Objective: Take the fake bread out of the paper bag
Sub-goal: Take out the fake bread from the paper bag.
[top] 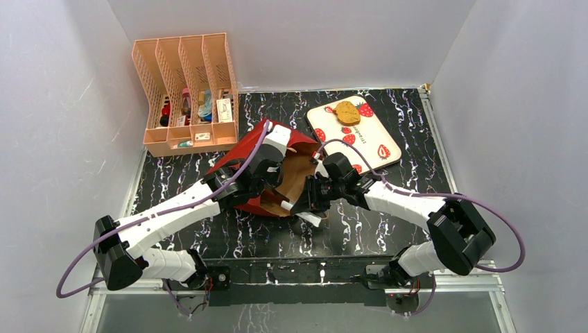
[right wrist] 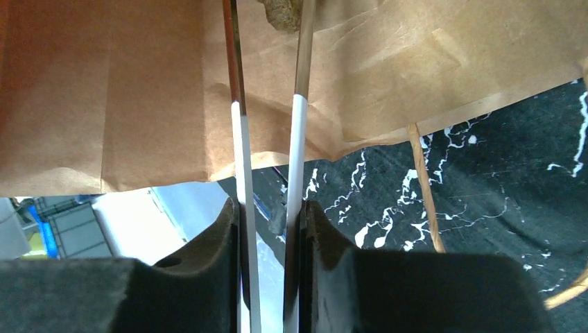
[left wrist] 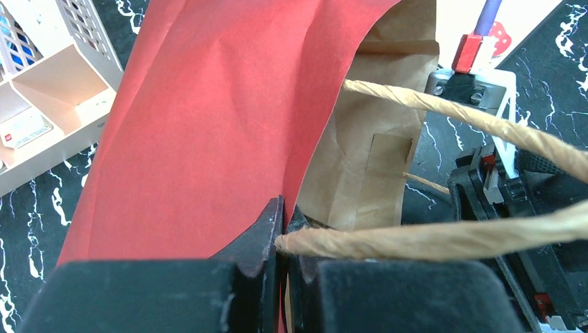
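The paper bag [top: 239, 156] lies tilted on its side mid-table, red outside, brown kraft inside, mouth toward the right arm. My left gripper [left wrist: 286, 208] is shut on the bag's rim [left wrist: 208, 104], beside a tan cord handle [left wrist: 451, 239]. My right gripper [right wrist: 270, 208] is shut on a pair of thin tongs [right wrist: 299, 139] that reach into the bag's mouth [right wrist: 125, 90]. Between the tongs' far ends, a tan piece of fake bread [right wrist: 281, 15] shows at the top edge of the right wrist view. Another golden-tan bread piece [top: 347, 112] lies on the strawberry board.
A peach slotted organiser [top: 186, 94] with small items stands at the back left. The white strawberry-print board [top: 378, 149] lies at the back right. The black marbled tabletop [top: 388, 229] runs to white walls on three sides. Purple cables trail from both arms.
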